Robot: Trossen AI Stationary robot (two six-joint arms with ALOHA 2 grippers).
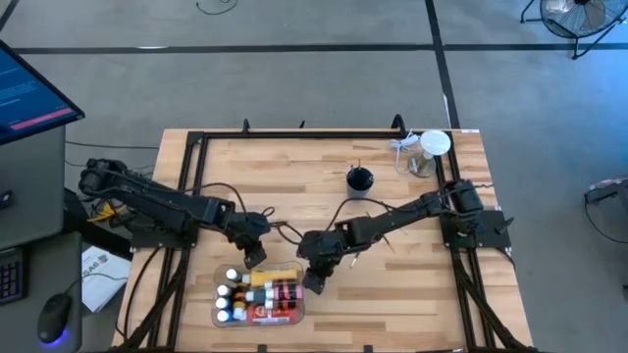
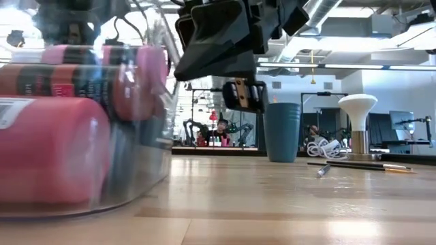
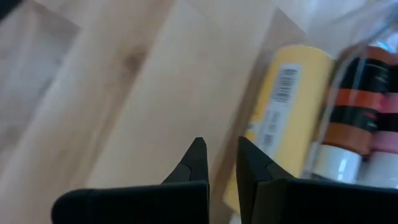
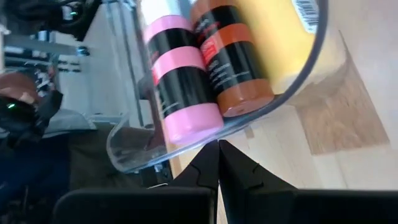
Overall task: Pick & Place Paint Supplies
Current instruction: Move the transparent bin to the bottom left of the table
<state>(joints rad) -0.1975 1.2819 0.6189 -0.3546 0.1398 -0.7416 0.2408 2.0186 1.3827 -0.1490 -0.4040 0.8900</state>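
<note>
High view: both arms meeting over a clear tray (image 1: 257, 316) of paint bottles (image 1: 263, 296) at worktop's (image 1: 294, 167) near edge.
Left gripper (image 1: 256, 257) closed, empty, just above tray's top edge; right gripper (image 1: 316, 283) closed, empty, at tray's right end. Low view: pink bottles (image 2: 51, 153) lying inside tray, brush (image 2: 361, 165) flat beyond, by blue cup (image 2: 282, 131). Left wrist view: yellow bottle (image 3: 289, 106) beside orange-banded one. Right wrist view: pink and orange bottle ends against tray wall.

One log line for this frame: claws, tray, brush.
left claw: shut, empty, at clear tray | right claw: shut, empty, at tray | paint bottles: in tray | brush: on table
</note>
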